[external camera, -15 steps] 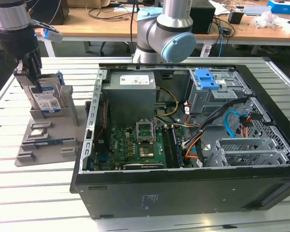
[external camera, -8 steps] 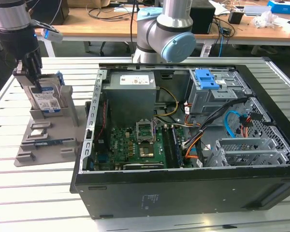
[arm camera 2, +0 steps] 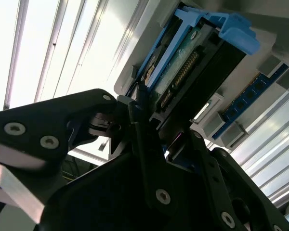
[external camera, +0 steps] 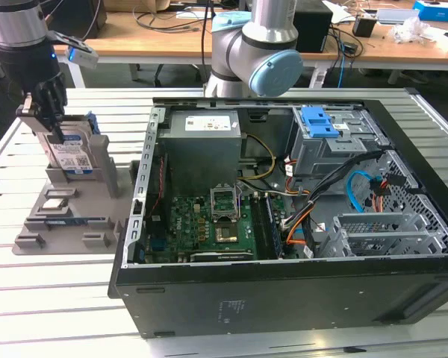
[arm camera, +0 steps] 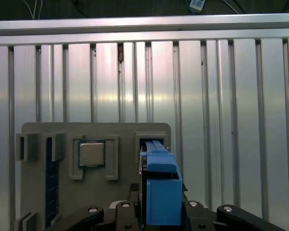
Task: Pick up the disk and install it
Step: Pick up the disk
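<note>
The disk [external camera: 73, 155], silver with a white-and-blue label and a blue rail, stands on edge in a slot of the grey holder [external camera: 60, 220] at the exterior view's left. My gripper [external camera: 51, 125] comes down onto its top edge, and its black fingers [arm camera 2: 135, 115] press against the disk's two sides, shut on it. In the first wrist view the blue rail [arm camera: 161, 192] runs between the finger links, with its far end in the holder's slot [arm camera: 151, 140]. The second wrist view shows the disk's connector edge [arm camera 2: 183, 62] close up.
The holder also carries a square chip [arm camera: 91, 154] and a thin memory stick [arm camera: 51, 183]. The open computer case [external camera: 284, 298] lies at the exterior view's right of the holder, with a grey drive cage topped by a blue bracket [external camera: 319, 121]. The arm's base [external camera: 254, 52] stands behind the case.
</note>
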Controlling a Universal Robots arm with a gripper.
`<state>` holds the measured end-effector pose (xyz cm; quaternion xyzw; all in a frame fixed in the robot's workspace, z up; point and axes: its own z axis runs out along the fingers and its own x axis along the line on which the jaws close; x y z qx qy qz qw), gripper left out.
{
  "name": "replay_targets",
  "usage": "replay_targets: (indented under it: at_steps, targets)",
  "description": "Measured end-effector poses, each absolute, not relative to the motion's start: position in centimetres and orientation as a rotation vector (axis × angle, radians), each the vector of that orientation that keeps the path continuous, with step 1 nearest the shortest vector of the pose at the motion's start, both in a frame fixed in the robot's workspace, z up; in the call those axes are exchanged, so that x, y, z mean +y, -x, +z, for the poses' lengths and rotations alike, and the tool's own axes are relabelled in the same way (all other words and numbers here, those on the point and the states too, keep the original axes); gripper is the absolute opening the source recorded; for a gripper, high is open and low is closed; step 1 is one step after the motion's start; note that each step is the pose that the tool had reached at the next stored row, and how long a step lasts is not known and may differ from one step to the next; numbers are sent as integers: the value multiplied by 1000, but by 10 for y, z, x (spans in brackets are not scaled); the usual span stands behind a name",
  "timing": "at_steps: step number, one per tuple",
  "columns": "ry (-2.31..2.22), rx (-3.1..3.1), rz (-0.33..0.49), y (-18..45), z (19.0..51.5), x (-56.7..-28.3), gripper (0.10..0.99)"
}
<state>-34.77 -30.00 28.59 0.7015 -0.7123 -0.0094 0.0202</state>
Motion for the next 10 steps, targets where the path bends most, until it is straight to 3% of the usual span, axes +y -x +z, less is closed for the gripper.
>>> replay_targets:
  at_steps: [10]
  targets:
    - [-2177,-2208,-29,348,286,-300,369]
